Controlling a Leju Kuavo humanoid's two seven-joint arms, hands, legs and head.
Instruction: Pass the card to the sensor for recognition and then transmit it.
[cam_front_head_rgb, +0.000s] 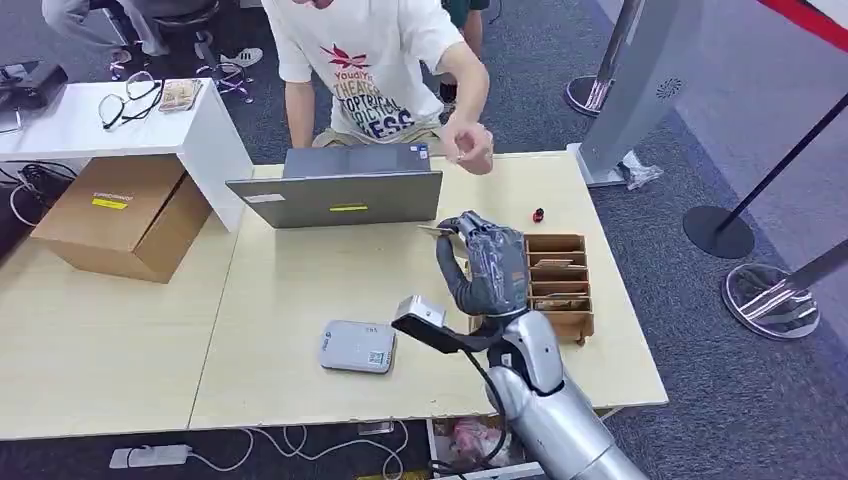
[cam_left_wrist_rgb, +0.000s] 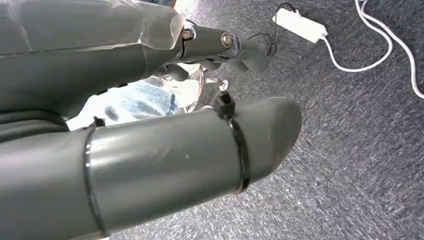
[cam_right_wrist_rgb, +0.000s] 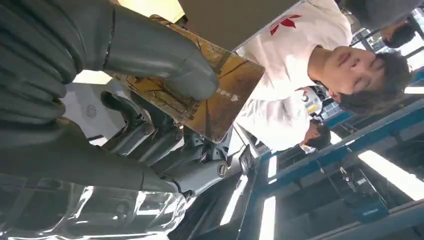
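Card (cam_right_wrist_rgb: 220, 95) is what we see pinched in our right hand (cam_front_head_rgb: 488, 262), thumb on one face and fingers (cam_right_wrist_rgb: 150, 135) behind it. We hold it up over the worktop (cam_front_head_rgb: 300, 290), between the laptop (cam_front_head_rgb: 340, 195) and the wooden box (cam_front_head_rgb: 560, 285). The sensor (cam_front_head_rgb: 358, 346) lies lower, well apart from our fingers. Our left hand (cam_left_wrist_rgb: 150, 150) hangs above the carpet, fingers curled, holding nothing.

Office or demo-hall type space: grey carpet floor (cam_front_head_rgb: 720, 120), light wood table (cam_front_head_rgb: 300, 300) with a laptop (cam_front_head_rgb: 340, 195) at 12 o'clock, white side desk (cam_front_head_rgb: 120, 125) and cardboard box (cam_front_head_rgb: 115, 215) at 10 o'clock, stanchion posts (cam_front_head_rgb: 722, 228) at 3 o'clock, a white power strip (cam_left_wrist_rgb: 300, 25) on carpet, strip ceiling lights (cam_right_wrist_rgb: 395, 177).
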